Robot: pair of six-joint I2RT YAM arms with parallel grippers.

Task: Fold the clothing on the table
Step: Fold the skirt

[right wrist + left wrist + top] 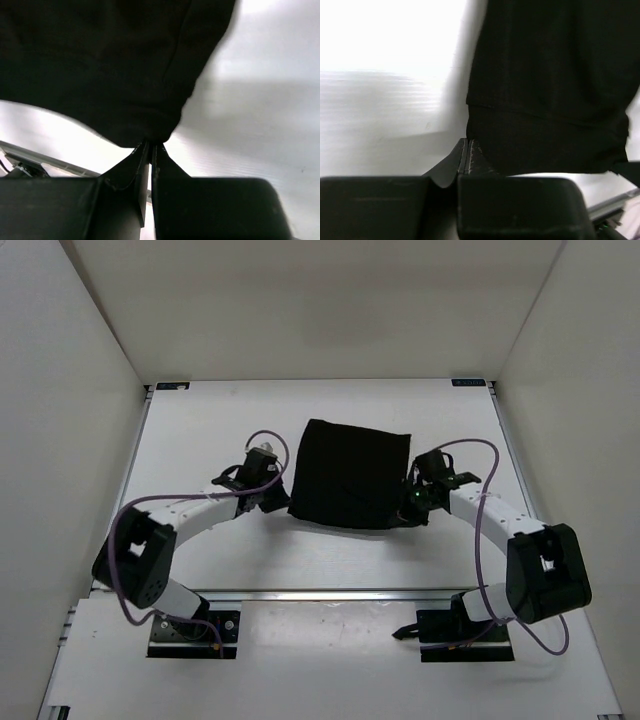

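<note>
Clothing, black, on table, near edge lifted. Left gripper and right gripper: each clamped on a near corner. Step: corners grasped. Next, likely: lift both evenly, carry toward far edge.

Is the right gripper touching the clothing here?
Touching. The right wrist view shows the right gripper shut, with a corner of the clothing tapering straight into its closed fingertips, no gap between them.

Clothing matt black soft cloth; table smooth white, metal edge
</note>
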